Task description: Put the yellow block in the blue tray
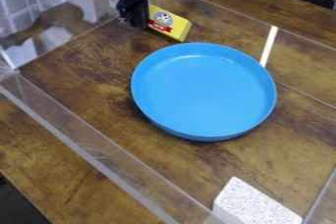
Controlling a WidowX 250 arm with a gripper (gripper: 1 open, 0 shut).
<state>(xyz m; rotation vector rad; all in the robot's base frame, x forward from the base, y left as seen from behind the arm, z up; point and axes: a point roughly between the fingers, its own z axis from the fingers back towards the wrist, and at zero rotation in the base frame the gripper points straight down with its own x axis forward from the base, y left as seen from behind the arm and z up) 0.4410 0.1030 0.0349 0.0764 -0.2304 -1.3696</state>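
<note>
Beside yellow block, blue tray, nothing inside.

The single camera looks steeply down from above the wooden table, facing across it at a slant, near enough that the round blue tray takes up much of the view's middle.

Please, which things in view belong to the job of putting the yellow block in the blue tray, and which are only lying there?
For the job:
- small yellow rectangular block with picture label
- large round blue plastic tray
- black robot jaws beside the block

Only lying there:
- white speckled rectangular block
- thin white strip
</note>
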